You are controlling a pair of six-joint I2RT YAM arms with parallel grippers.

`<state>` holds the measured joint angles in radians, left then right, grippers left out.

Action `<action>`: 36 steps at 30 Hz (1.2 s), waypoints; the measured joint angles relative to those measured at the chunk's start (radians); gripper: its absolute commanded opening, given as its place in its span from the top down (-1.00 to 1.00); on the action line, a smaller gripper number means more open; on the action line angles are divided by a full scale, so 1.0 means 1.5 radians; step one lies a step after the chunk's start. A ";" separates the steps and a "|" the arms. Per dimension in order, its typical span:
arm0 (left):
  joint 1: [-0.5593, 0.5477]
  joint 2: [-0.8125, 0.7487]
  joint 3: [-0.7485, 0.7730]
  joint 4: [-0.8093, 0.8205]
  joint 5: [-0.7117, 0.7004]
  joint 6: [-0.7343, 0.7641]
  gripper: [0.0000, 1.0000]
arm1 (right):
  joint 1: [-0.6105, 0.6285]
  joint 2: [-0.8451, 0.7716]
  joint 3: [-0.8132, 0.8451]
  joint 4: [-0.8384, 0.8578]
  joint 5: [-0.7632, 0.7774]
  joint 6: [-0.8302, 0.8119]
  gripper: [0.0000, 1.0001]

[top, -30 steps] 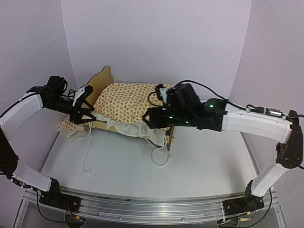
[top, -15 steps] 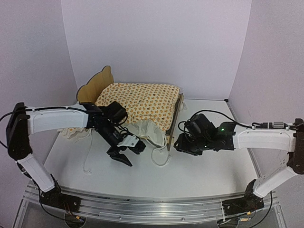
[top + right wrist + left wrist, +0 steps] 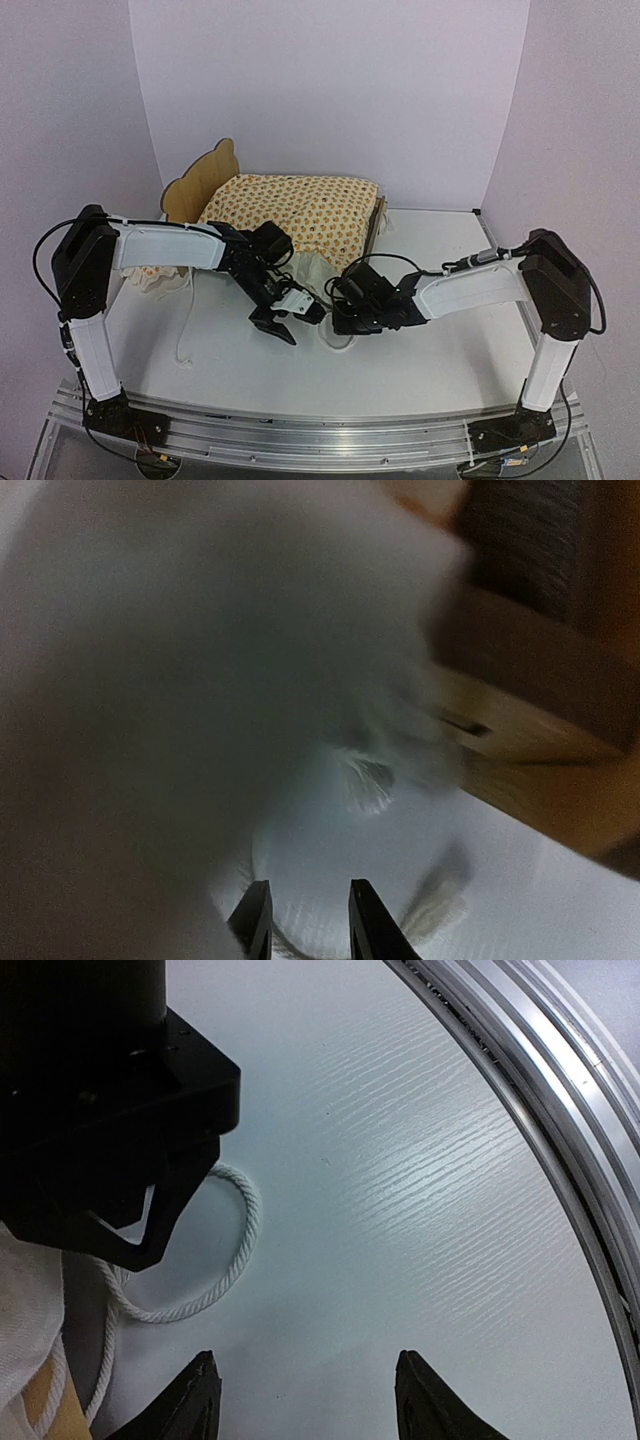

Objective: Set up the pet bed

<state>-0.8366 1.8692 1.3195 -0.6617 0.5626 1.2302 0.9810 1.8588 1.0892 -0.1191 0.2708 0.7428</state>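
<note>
Jaws lower; cushion in pet bed

White links, black joints

Free lane I see: bare bench, lower centre and lower right of top view. Upper centre blocked by pet bed and cushion. Mid-frame tight: left fingers and right fingers near each other, cord loop on bench at right fingers, white ruffle just beside. Second cord at left. Rail bounds bench.
</note>
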 measured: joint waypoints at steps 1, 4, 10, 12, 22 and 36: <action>0.001 -0.002 -0.001 0.000 0.000 0.000 -0.17 | 0.002 0.012 0.013 0.006 0.007 -0.009 0.58; 0.011 -0.013 -0.009 0.000 0.001 0.000 -0.17 | 0.008 0.036 0.034 0.015 0.033 -0.031 0.68; 0.034 -0.033 -0.016 0.000 0.001 -0.002 -0.17 | 0.007 0.093 0.074 -0.005 0.070 -0.061 0.52; 0.037 -0.035 -0.016 0.000 -0.001 -0.003 -0.17 | 0.004 0.107 0.087 -0.012 0.077 -0.069 0.50; 0.039 -0.036 -0.016 0.000 0.001 -0.006 -0.17 | -0.008 0.110 0.100 -0.038 0.085 -0.109 0.30; 0.039 -0.036 -0.016 0.001 0.001 -0.015 -0.17 | -0.023 0.138 0.141 -0.056 0.061 -0.139 0.49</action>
<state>-0.7788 1.8156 1.2961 -0.6609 0.5636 1.2076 0.9471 2.0659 1.3001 -0.2029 0.3626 0.5347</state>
